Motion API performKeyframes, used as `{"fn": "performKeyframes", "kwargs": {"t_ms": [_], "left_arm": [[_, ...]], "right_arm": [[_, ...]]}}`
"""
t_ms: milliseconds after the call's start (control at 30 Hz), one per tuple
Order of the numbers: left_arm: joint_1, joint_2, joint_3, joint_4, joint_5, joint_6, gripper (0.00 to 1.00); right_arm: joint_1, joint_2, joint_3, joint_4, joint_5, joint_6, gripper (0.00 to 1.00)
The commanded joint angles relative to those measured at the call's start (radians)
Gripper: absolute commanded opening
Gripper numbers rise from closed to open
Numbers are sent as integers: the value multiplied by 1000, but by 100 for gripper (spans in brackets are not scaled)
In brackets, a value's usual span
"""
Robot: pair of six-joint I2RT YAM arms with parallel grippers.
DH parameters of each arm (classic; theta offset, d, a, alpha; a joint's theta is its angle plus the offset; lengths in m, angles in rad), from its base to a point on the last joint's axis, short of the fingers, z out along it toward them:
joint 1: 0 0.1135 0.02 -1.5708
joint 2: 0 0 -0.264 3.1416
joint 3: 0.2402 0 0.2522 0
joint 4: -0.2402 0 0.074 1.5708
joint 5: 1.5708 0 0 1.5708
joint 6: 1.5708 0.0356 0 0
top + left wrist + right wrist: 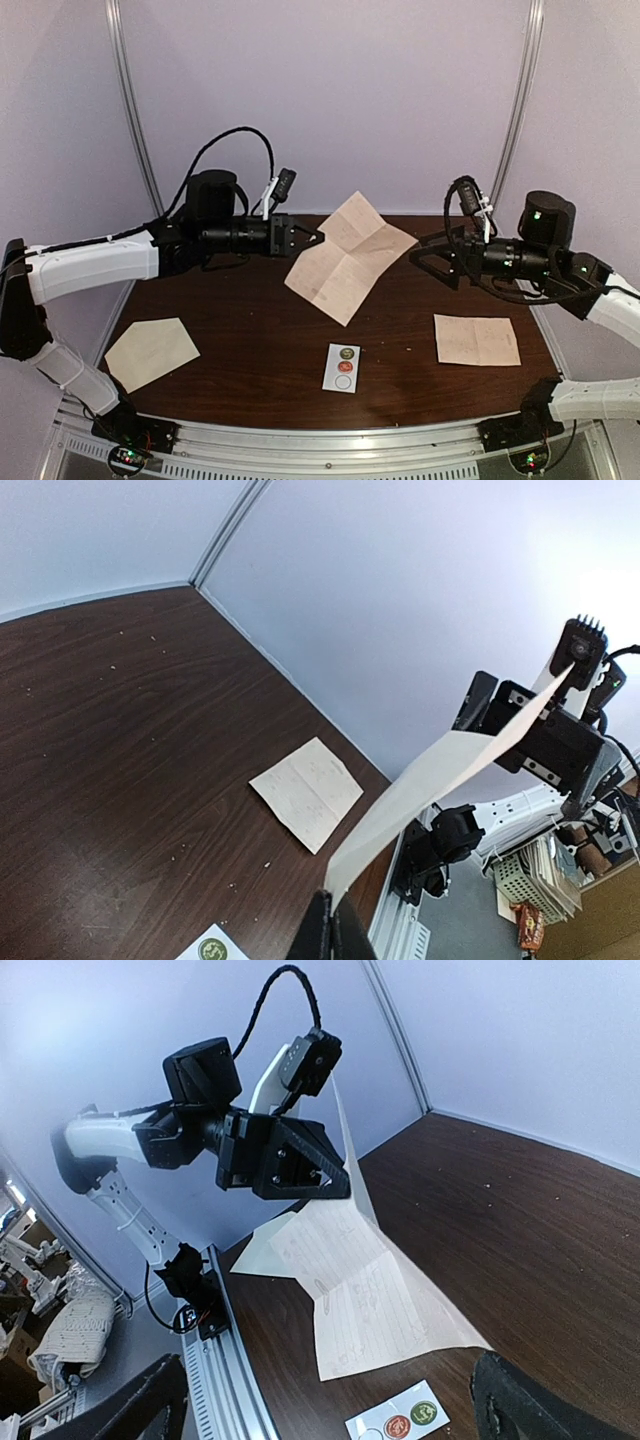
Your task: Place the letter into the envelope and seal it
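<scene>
While the left gripper (318, 238) pinches the edge of one big creased sheet (350, 258), the right gripper (420, 258) sits just beside the sheet, jaws wide with nothing in them. One envelope (150, 351) lies flat on the table (250, 330), front left. One smaller sheet (477, 340) lies front right. Between them is one card (342, 367) with what look like three round stickers

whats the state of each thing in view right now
left gripper: shut on the large creased sheet's edge
large creased sheet: unfolded, hanging from the left gripper
right gripper: open, holding nothing
envelope: flat on the table, flap open
smaller sheet: flat on the table
sticker card: flat on the table
</scene>
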Motion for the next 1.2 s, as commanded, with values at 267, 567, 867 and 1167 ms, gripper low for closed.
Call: {"fn": "performKeyframes", "kwargs": {"t_ms": [267, 567, 867, 1167], "left_arm": [[-5, -59, 19, -35, 131, 10, 0], [-5, -75, 17, -158, 156, 108, 0], [-5, -87, -11, -112, 251, 138, 0], [-3, -55, -26, -138, 296, 170, 0]], "right_arm": [[74, 170, 182, -64, -3, -129, 100], [107, 194, 243, -21, 39, -41, 100], [141, 236, 183, 9, -7, 102, 97], [333, 343, 267, -36, 157, 120, 92]]}}
